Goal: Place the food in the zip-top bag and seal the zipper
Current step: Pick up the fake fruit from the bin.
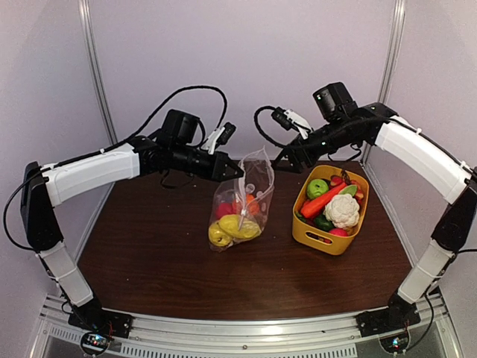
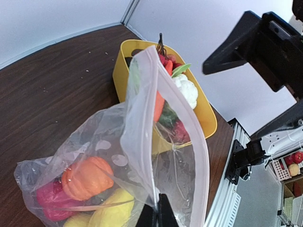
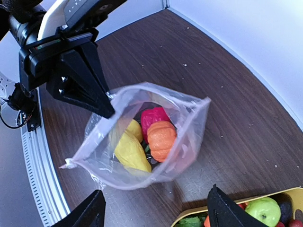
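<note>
The zip-top bag (image 1: 240, 205) stands mid-table, its base apparently resting on the table (image 1: 149, 253) just left of the yellow basket (image 1: 320, 240). The left hand (image 1: 235, 173) holds its mouth up, fingers pressed together on one side of the rim. The right hand (image 1: 287, 158) hovers above the gap between bag and basket, fingers spread wide with nothing between them. Inside the bag lie a yellow lemon (image 3: 130, 150), a red piece (image 3: 154, 117) and an orange one (image 3: 161, 139). The carrot (image 1: 322, 201), cauliflower (image 1: 342, 211) and green ball (image 1: 317, 187) sit in the basket.

The film looks thin, limp and slippery, likely to fold shut if the pinch slackens. The toys look light, hard and smooth, so a grip across the middle seems safest. The zipper (image 2: 179, 106) is probably best taken near a corner. Room is tight above the mouth, where the two hands come close. The left and near parts of the table offer space.
</note>
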You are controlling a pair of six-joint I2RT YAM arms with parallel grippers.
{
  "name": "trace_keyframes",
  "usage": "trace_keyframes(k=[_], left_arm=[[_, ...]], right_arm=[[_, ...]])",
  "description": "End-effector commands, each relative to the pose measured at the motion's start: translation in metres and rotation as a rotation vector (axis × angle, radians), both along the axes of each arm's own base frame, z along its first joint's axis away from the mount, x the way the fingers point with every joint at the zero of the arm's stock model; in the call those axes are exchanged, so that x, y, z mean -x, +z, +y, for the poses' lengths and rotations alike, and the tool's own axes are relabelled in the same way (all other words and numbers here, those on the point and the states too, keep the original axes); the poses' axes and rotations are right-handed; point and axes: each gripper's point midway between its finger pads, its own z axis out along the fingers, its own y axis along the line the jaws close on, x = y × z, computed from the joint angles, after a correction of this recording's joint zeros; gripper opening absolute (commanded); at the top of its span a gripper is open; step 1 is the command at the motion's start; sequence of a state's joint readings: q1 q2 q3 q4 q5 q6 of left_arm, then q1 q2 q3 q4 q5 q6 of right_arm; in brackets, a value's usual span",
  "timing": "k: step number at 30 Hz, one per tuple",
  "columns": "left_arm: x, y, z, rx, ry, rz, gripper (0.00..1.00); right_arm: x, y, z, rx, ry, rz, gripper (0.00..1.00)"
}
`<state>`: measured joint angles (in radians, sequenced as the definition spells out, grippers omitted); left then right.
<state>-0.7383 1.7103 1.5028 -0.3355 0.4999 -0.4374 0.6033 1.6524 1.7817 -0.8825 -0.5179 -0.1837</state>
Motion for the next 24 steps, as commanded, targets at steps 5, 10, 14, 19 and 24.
trace_keyframes(k=[5,10,14,19,24], left_arm=[[-0.005,0.024,0.017,0.023,0.02,-0.055,0.0],[-0.008,0.021,0.022,0.013,0.046,-0.079,0.0],[-0.006,0.016,0.024,0.002,0.04,-0.086,0.0],[-0.001,0.019,0.025,0.009,0.023,-0.089,0.0],[0.001,0.02,0.026,0.015,0.018,-0.091,0.0]], right_arm=[[-0.057,-0.017,-0.131,0.187,-0.347,-0.146,0.73],[-0.074,-0.085,-0.171,0.467,-0.439,-0.114,0.79],[-0.081,-0.11,-0.173,0.523,-0.437,-0.073,0.82],[-0.094,-0.124,-0.17,0.538,-0.44,-0.062,0.88],[-0.107,-0.138,-0.165,0.548,-0.44,-0.036,0.88]])
